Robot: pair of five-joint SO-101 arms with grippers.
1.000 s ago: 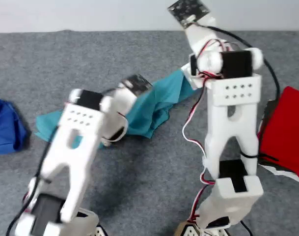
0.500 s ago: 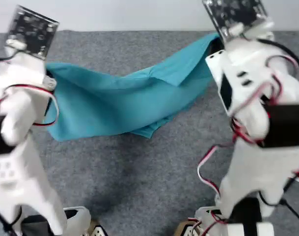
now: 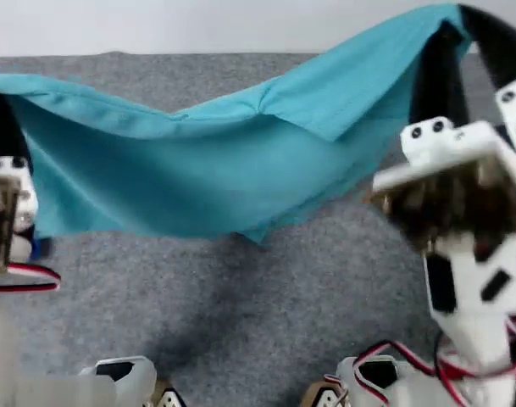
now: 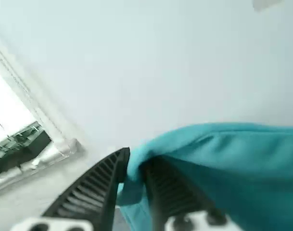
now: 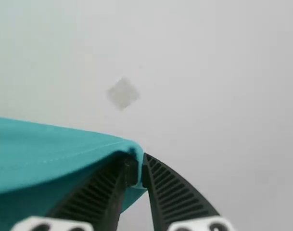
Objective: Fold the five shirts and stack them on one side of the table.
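The teal shirt [image 3: 198, 161] hangs stretched out in the air over the grey bench [image 3: 266, 314], held by 2 corners. The left hand [image 4: 136, 159] pinches 1 corner, with cloth bunched between its ribbed black fingers [image 4: 93, 187]. The right hand [image 5: 138, 162] grips the opposite corner, its fingers pressed together on a folded edge of the fabric. In the high view the shirt spans from one arm to the other, its top edge dipping in the middle
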